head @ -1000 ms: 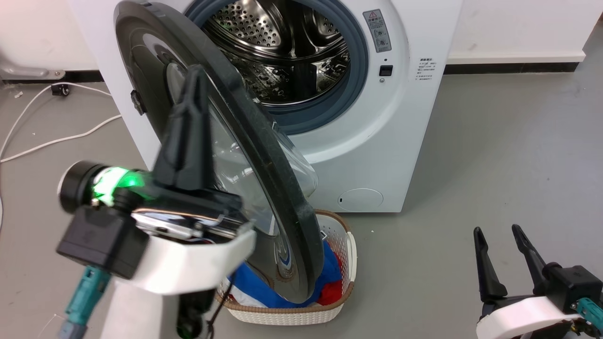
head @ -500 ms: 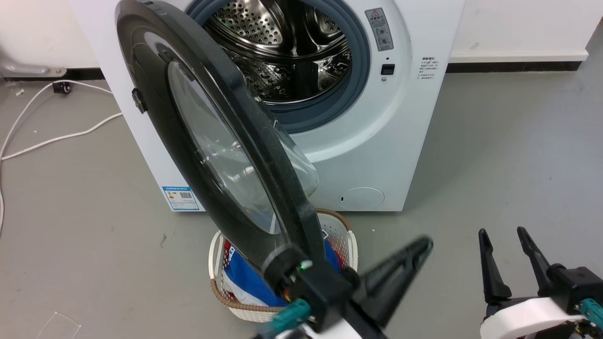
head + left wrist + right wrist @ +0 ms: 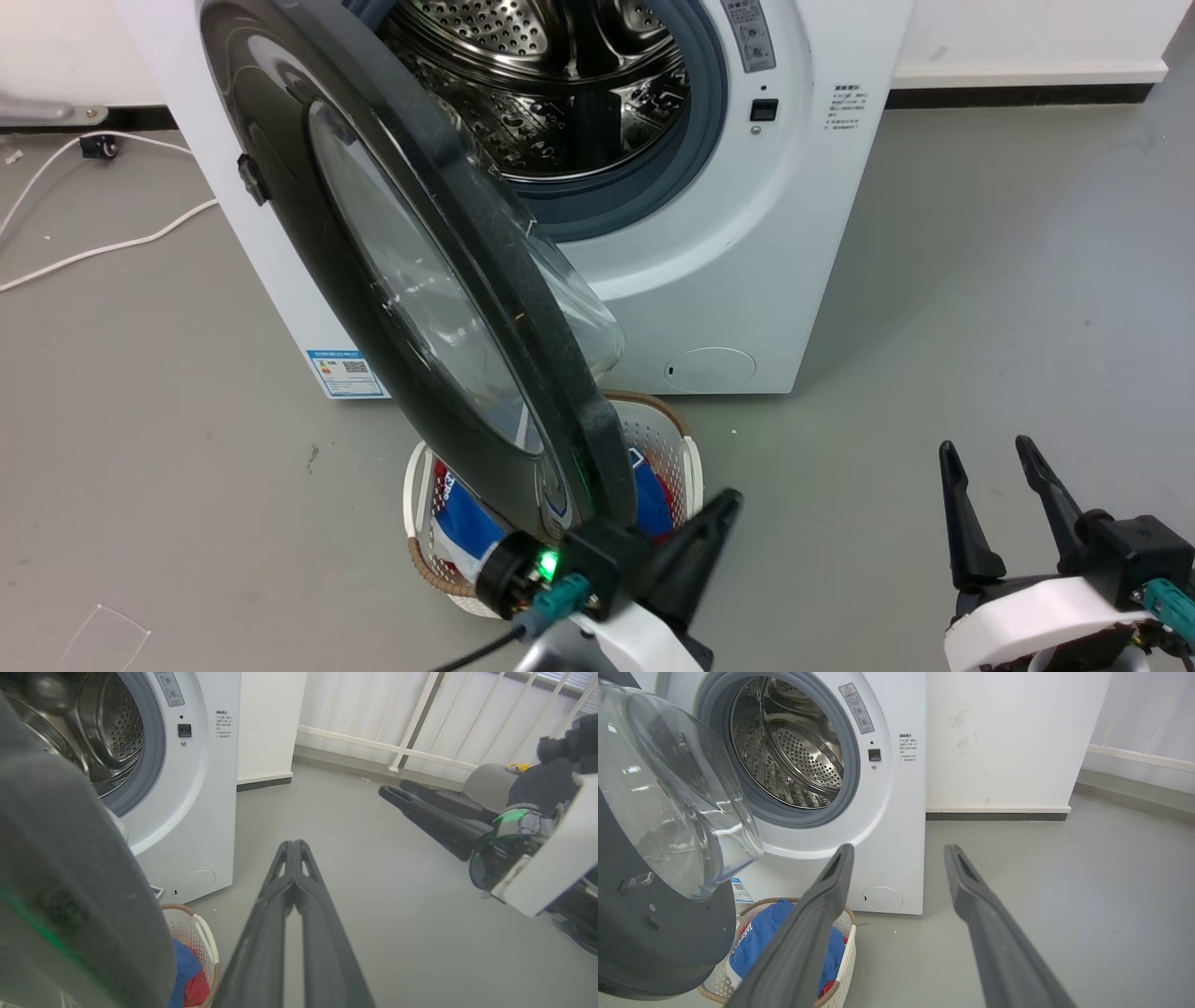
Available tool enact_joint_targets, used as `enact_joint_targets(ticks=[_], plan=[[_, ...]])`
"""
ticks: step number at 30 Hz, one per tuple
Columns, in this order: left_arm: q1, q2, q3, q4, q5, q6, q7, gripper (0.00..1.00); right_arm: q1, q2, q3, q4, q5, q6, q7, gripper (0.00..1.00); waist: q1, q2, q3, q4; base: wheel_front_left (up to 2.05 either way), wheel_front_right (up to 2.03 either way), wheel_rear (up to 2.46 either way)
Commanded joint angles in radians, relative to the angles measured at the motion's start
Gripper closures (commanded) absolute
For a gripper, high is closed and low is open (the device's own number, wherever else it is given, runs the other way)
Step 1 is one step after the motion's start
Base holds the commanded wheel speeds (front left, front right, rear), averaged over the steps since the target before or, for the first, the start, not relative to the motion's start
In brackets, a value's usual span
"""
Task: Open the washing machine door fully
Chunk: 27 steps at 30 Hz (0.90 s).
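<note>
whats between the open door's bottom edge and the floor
A white laundry basket of blue and red clothes stands on the floor below the door rim; the head and right wrist views show it.

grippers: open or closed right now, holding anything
Left gripper: closed, fingers together, holding nothing.
Right gripper: open, holding nothing.

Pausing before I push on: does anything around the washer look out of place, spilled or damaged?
Nothing looks damaged or spilled. One oddity: the laundry basket sits directly under the lower edge of the washing machine door; whether they touch is unclear.
</note>
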Motion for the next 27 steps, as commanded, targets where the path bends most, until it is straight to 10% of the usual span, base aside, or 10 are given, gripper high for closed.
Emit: enact_joint_targets(ticks=[1, 27], plan=[[-0.021, -0.003, 0.027, 0.032, -0.013, 0.02, -0.027, 1.0, -0.016, 0.004, 0.004, 0.001, 0.002, 0.0, 0.001, 0.0, -0.0001, -0.0001, 0.004, -0.007, 0.0, 0.0, 0.0], [0.07, 0.053, 0.128, 0.064, -0.066, 0.151, -0.145, 1.0, 0.001, 0.004, 0.0, 0.011, 0.029, 0.0, 0.005, 0.0, -0.0001, -0.0001, 0.002, 0.014, 0.0, 0.0, 0.0]])
